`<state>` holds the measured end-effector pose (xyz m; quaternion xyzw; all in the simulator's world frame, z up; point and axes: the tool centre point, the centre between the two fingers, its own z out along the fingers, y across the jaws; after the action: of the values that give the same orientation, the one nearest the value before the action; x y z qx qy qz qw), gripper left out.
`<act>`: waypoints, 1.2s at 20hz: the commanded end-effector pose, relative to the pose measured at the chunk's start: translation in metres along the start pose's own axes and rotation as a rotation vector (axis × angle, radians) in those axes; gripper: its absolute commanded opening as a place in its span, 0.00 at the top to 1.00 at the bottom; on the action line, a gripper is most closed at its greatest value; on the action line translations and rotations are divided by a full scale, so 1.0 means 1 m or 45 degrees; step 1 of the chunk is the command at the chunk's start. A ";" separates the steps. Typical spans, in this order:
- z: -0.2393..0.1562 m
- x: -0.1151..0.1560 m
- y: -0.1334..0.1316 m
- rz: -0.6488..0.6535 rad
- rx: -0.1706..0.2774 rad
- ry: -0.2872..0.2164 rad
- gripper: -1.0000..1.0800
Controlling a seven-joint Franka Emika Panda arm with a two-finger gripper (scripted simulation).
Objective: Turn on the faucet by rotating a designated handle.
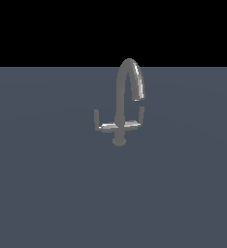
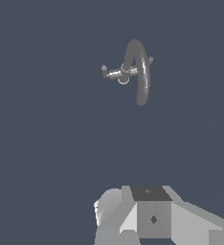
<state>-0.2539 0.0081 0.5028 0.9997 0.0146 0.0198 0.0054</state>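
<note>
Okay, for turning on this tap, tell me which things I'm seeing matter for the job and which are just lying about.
Belongs to the job:
- small grey metal faucet with arched gooseneck spout
- thin grey L-shaped handle with upturned tip, on the exterior view's left, opposite the spout tip
- end effector, far from the faucet, fingers not visible

Just there:
- twin grey lever on the spout-tip side
- plain blue-grey surface

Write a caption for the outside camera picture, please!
A grey faucet stands alone on a flat floor, its handle untouched.

Grey faucet (image 1: 127, 92) stands upright — handle (image 1: 103, 125) juts toward the exterior view's left, tip upturned.
</note>
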 end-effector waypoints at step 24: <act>0.037 0.051 0.014 -0.624 -0.128 -0.236 1.00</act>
<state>-0.2063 -0.0038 0.4712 0.9689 0.2325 -0.0636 0.0567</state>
